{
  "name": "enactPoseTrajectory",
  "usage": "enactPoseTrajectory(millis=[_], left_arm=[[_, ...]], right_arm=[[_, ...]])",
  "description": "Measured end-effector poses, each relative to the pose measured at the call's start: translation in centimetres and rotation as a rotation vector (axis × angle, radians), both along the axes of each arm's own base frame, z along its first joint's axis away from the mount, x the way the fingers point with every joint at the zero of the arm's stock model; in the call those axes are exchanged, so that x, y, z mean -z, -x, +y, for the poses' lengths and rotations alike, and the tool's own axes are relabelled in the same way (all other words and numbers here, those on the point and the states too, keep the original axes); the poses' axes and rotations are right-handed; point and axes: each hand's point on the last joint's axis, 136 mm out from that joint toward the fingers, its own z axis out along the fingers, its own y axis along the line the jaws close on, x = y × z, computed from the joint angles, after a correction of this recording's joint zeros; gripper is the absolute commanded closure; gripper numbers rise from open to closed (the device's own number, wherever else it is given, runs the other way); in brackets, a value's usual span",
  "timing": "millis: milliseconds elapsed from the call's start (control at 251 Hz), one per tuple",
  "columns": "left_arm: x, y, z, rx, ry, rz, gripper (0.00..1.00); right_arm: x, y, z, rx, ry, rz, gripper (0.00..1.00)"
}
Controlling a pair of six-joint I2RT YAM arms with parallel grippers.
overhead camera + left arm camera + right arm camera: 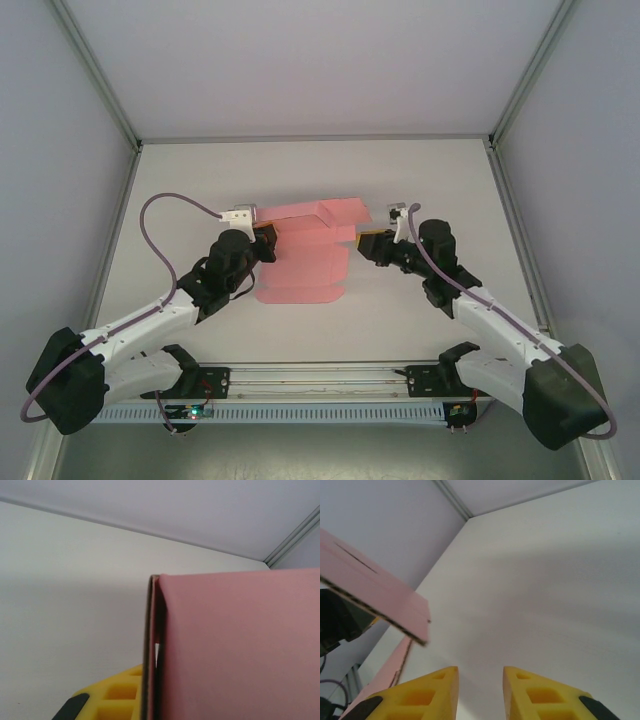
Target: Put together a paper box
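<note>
One pink paper box (305,265) (partly folded), two tools, left tool (265,236) and right tool (362,246), one table (430,180).

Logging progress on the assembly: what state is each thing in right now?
paper box: partly folded, far flaps raised, near panel lying flat.
left hand: shut on the paper box's left edge.
right hand: open, empty, near the paper box's right edge.

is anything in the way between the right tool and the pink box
Nothing visible does. The right tool sits just off the right edge of the paper box, with only bare table between; its fingers have an empty gap.
</note>
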Motion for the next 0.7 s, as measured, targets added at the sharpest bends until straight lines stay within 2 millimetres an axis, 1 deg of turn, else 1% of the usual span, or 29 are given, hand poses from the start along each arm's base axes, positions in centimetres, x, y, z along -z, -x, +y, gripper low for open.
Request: enactPoseTrajectory(millis=[108,315,423,519,670,702], left_arm=[[0.1,-0.1,0.1,-0.004,-0.003,0.002,1.0],[0.7,-0.3,-0.2,0.001,-0.01,0.015,1.0],[1.0,-0.2,-0.5,0.015,-0.009,0.021,1.0],[1.1,-0.2,-0.7,0.027,-0.006,0.023,1.0],[1.3,-0.6,-0.2,0.008,-0.011,0.028,1.0],[1.3,-0.6,-0.1,0.003,-0.011,0.028,1.0]], right_arm=[[-0.8,0.3,1.0,-0.053,-0.022,-0.018,0.67],[-2.1,1.2,2.5,-0.129,-0.049,-0.052,0.69],[-2.1,1.1,3.2,-0.152,-0.049,-0.047,0.69],[-1.7,0.9,4.1,-0.171,-0.042,-0.032,0.68],[-1.3,0.0,4.8,-0.162,-0.032,-0.028,0.69],[-1.3,-0.2,4.9,-0.159,-0.028,-0.031,0.7]])
